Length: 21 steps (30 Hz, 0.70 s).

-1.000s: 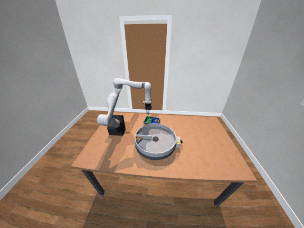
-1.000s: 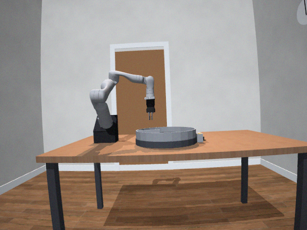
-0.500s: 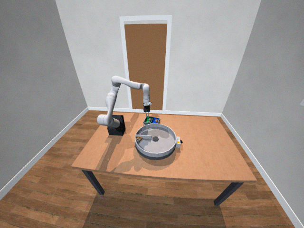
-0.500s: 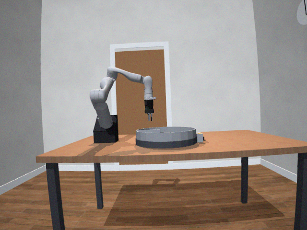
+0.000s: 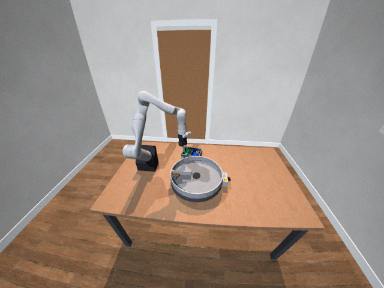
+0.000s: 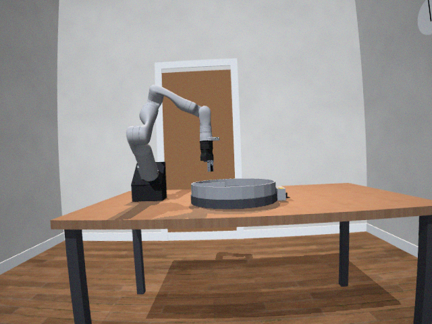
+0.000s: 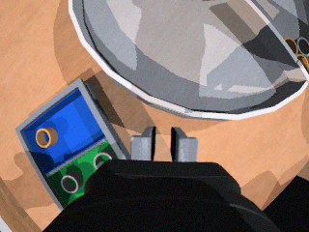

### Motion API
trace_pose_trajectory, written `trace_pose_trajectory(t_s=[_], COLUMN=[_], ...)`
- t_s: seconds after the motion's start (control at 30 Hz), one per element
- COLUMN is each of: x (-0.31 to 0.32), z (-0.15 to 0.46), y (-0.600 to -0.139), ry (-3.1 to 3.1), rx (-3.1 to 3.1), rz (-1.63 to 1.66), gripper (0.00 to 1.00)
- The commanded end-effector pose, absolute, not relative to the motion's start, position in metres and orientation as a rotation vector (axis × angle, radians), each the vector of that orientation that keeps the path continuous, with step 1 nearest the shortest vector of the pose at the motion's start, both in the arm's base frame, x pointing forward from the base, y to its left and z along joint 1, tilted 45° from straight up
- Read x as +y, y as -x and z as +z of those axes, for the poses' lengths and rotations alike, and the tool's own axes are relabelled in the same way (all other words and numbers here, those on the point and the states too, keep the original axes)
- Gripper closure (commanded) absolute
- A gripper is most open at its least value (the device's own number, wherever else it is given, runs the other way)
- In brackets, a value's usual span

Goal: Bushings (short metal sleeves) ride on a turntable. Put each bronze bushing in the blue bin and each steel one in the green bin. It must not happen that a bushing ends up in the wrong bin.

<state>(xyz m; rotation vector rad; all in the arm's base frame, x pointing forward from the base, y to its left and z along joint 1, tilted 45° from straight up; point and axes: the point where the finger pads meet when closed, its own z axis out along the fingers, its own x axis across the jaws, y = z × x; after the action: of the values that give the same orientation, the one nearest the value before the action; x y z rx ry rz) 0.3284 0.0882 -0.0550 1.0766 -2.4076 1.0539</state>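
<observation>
The job was partly done: one bronze bushing (image 5: 197, 152) (image 7: 46, 138) lay in the blue bin (image 5: 195, 153) (image 7: 72, 127) and two steel bushings (image 7: 70, 184) in the green bin (image 7: 59, 178), while at least two bronze bushings and a steel one (image 7: 303, 45) remained to be sorted, bunched beside the divider (image 5: 185, 175) on the turntable (image 5: 204, 185) (image 6: 233, 193) (image 7: 159, 107). The gripper (image 5: 185, 147) (image 6: 210, 171) (image 7: 162, 138) hung above the table (image 5: 263, 186) (image 6: 324, 202) (image 7: 29, 63), its fingers partly apart, holding and touching nothing.
</observation>
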Motion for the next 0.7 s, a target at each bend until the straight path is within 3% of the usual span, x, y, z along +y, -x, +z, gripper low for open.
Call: trace_pose_trajectory(t_s=[0.0,0.67], x=[0.085,0.035], z=[-0.046,-0.003], y=[-0.324,-0.319], ry=[-1.214,-1.774], rx=[-2.331,-1.758], rz=[0.972,0.740], gripper=[0.60,0.60])
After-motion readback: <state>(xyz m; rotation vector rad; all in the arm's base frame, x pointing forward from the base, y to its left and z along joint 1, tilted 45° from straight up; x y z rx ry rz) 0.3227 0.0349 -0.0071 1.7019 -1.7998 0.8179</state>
